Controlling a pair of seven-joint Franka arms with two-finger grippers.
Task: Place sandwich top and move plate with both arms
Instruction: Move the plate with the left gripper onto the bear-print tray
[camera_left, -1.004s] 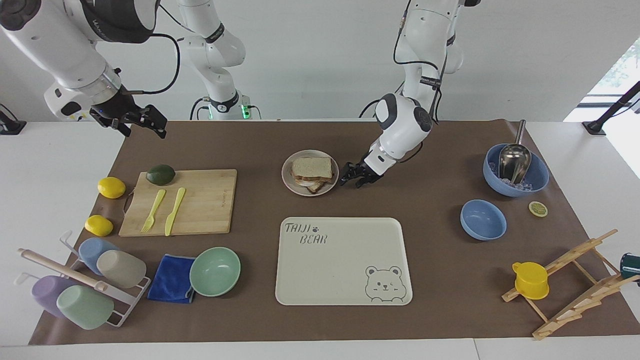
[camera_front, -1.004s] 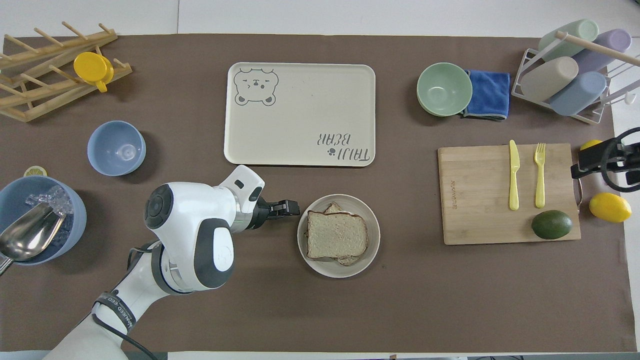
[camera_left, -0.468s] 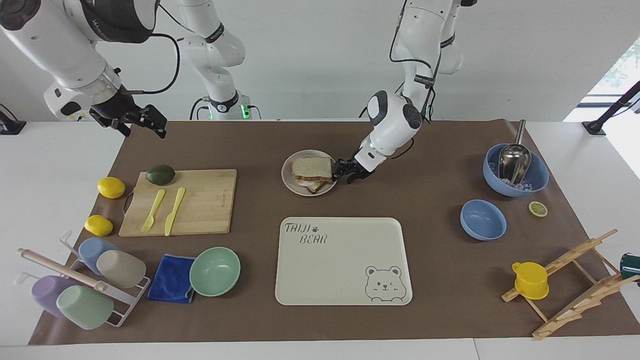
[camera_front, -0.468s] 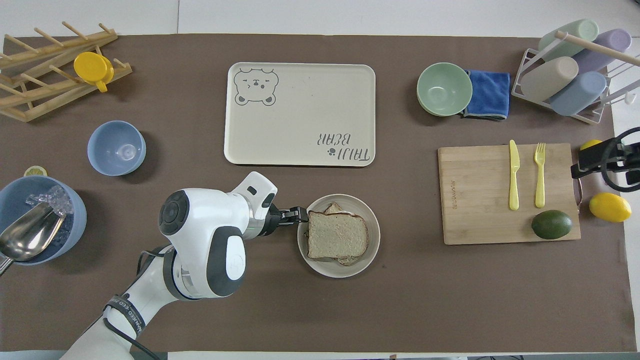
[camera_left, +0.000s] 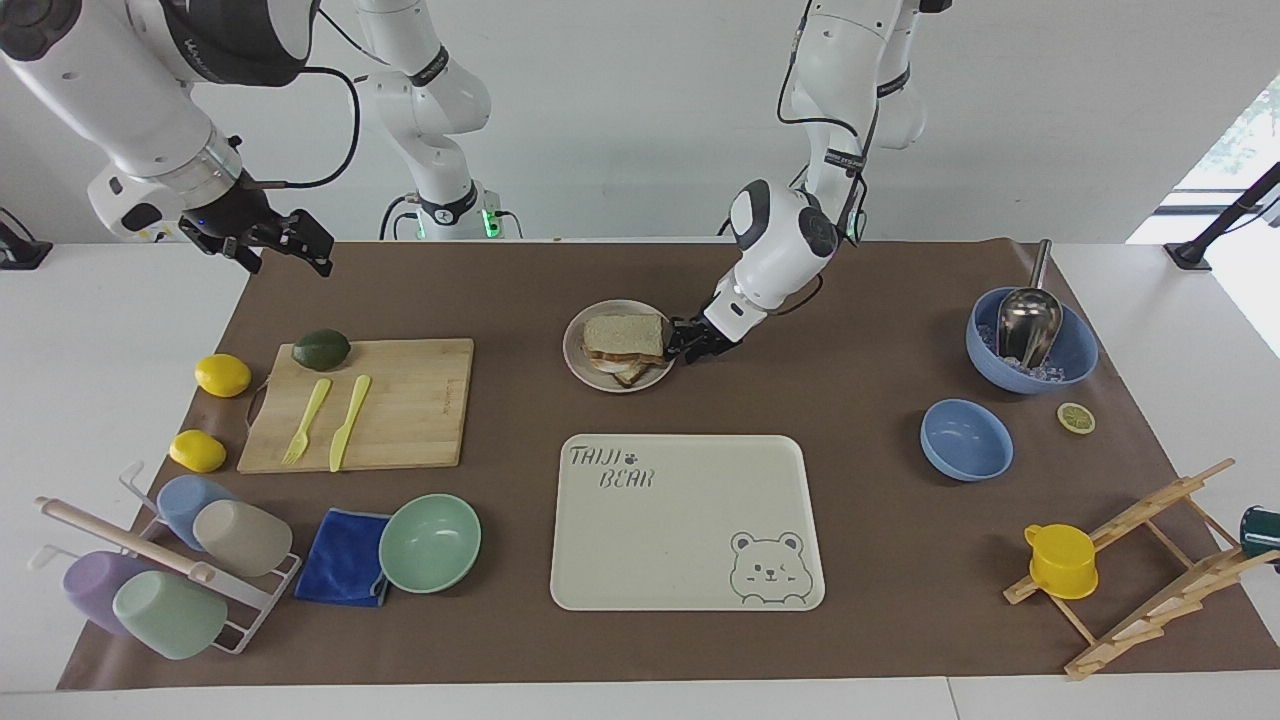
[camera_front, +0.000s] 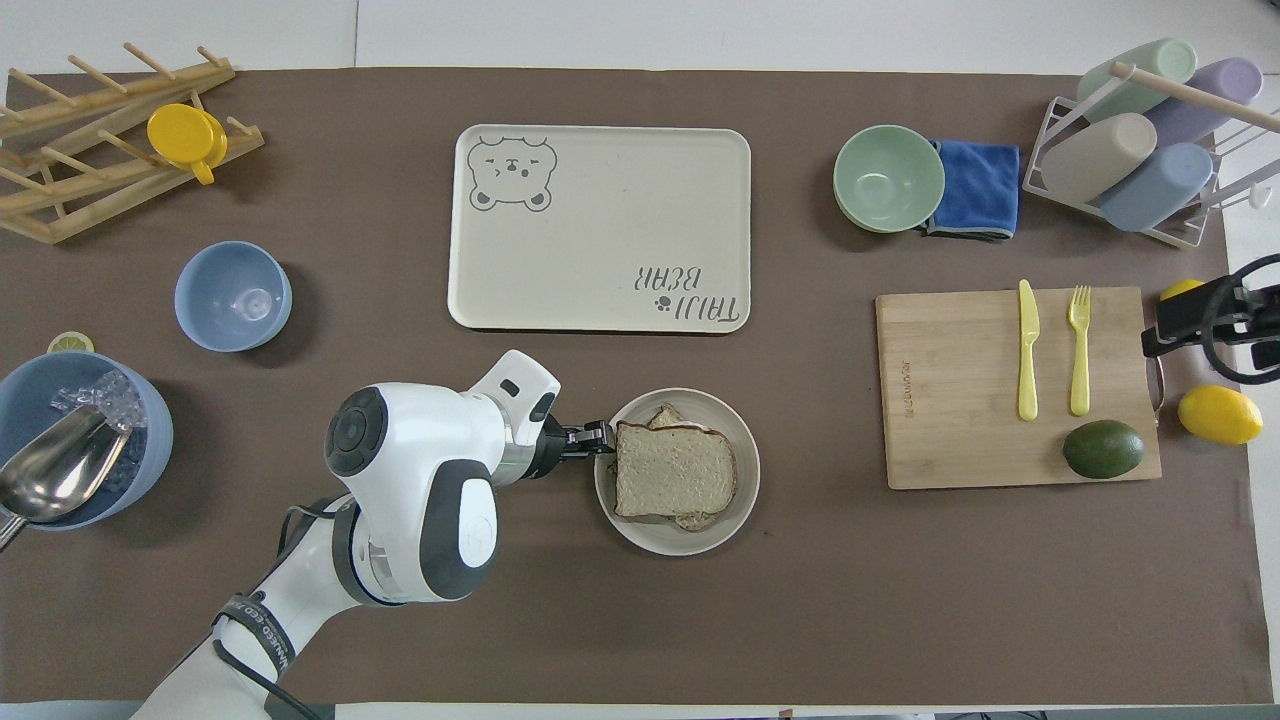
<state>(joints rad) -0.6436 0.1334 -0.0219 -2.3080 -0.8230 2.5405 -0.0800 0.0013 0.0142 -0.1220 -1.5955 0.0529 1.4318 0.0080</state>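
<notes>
— So, where is the sandwich top (camera_left: 624, 334) at this point?

— It lies flat on the stack in the plate (camera_left: 578, 368), covering the darker slice underneath, whose corners poke out at the edges. In the overhead view the plate (camera_front: 727, 512) sits on the brown mat (camera_left: 860, 300) in the middle of the table, nearer to the robots than the tray (camera_left: 690, 520) with the bear drawing.

— And the left gripper?

— The left gripper (camera_left: 686, 342) is low, right at the plate's rim on the side toward the left arm's end of the table. From above, the left gripper (camera_front: 600, 438) overlaps the rim just beside the edge of the bread. Its fingers are still about half open at that rim and closing, but I cannot tell whether they are touching it yet.

— Is the bread itself touched?

— The fingertips are just beside its crust; contact with the bread cannot be made out.

— What about the right gripper?

— The right gripper (camera_left: 262, 238) waits up in the air over the corner of the mat at the right arm's end of the table, well apart from the plate. Its fingers are spread and hold nothing. From above only a bit of it (camera_front: 1195, 315) shows, over the spot between the two lemons (camera_front: 1219, 414).

— Anything close to the plate?

— The cutting board (camera_left: 400, 400) with the avocado (camera_left: 321, 349), yellow fork (camera_left: 306, 421) and knife (camera_left: 350, 421) lies toward the right arm's end; the plate is apart from it.
</notes>
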